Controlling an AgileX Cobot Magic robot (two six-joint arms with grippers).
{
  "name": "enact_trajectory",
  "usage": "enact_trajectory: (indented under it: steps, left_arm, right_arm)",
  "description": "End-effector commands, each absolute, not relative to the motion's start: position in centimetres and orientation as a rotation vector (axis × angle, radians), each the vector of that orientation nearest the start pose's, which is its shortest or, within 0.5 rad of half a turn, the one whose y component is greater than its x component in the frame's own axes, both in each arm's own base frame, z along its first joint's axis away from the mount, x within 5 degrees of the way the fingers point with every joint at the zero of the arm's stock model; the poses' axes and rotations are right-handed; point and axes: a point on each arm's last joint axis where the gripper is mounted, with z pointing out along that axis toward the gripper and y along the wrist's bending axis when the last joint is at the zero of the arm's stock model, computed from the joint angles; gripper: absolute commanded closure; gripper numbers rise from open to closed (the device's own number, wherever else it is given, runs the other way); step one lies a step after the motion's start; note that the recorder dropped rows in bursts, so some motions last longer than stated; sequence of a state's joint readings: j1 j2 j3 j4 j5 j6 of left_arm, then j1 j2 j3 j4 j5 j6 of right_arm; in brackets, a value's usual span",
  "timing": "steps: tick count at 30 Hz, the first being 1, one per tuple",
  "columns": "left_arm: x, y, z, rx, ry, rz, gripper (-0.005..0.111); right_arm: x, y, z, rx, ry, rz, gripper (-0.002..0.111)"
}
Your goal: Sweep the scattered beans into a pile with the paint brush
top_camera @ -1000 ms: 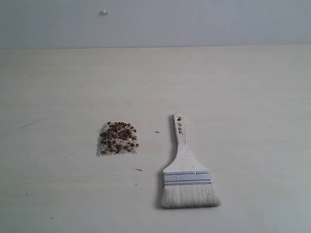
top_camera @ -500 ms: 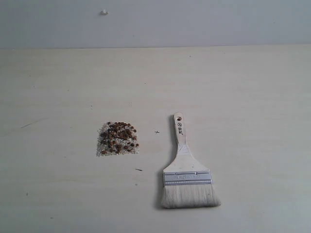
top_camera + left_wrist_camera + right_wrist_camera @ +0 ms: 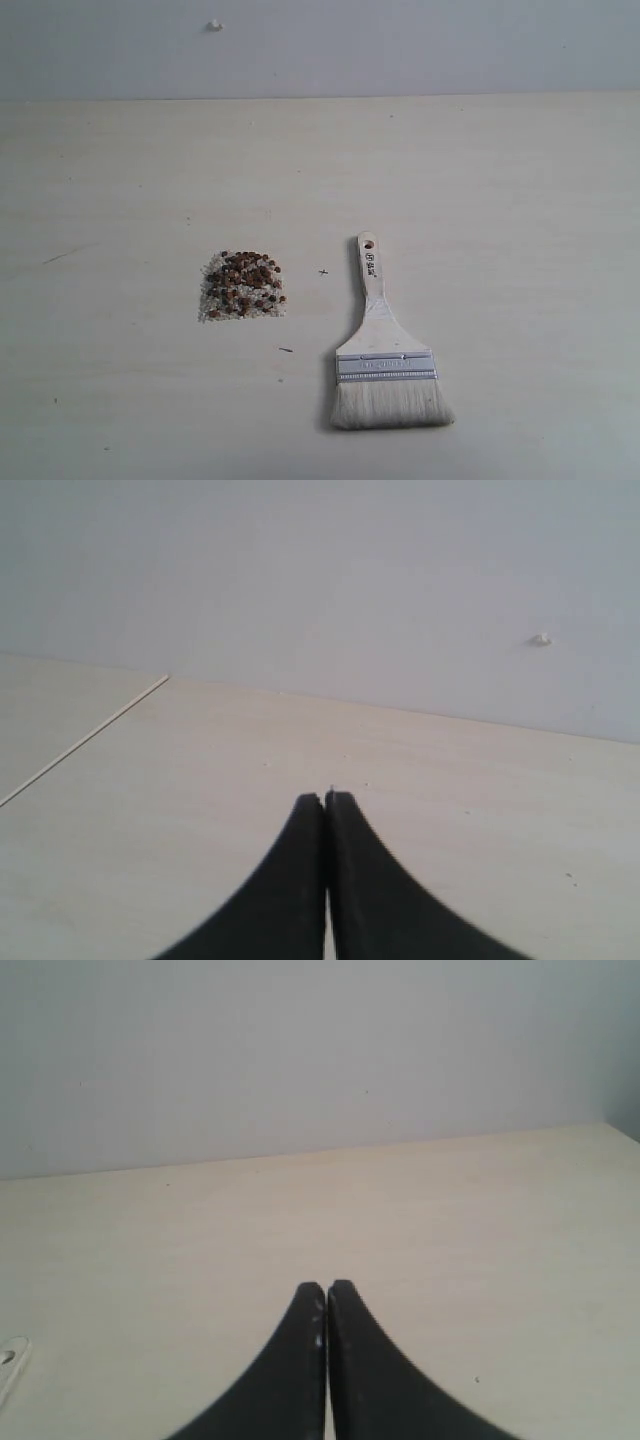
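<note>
The left end effector [image 3: 325,798] and right end effector [image 3: 326,1286] are pinched closed, empty. On the table [image 3: 520,200], the beans [image 3: 245,278] form 1 pile [image 3: 242,292] — the paint brush [image 3: 385,350] lies flat nearby, not touching.

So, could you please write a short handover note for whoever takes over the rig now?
Left gripper: shut, empty. Right gripper: shut, empty. Neither shows in the exterior view.
Paint brush: flat on the table, right of the beans, not touching them, held by nobody.
Done: beans lie in one compact pile with whitish grit.
Left: probably little; check for strays, tighten with the brush if needed.
</note>
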State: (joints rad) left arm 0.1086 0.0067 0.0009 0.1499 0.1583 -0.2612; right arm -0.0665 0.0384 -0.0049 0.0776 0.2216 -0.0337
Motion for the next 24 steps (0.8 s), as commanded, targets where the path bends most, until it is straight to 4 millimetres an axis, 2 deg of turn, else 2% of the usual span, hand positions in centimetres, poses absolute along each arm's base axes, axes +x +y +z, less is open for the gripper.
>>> enact_trajectory:
  steps: [1,24]
  left_arm:
    - [5.57,0.83,19.91,-0.198,1.627,0.020,0.107]
    - [5.57,0.83,19.91,-0.198,1.627,0.020,0.107]
  right_arm:
    - [5.61,-0.24,19.05,0.084,1.736,-0.008,0.108]
    - [5.47,-0.20,18.77,0.084,1.763,-0.004,0.108]
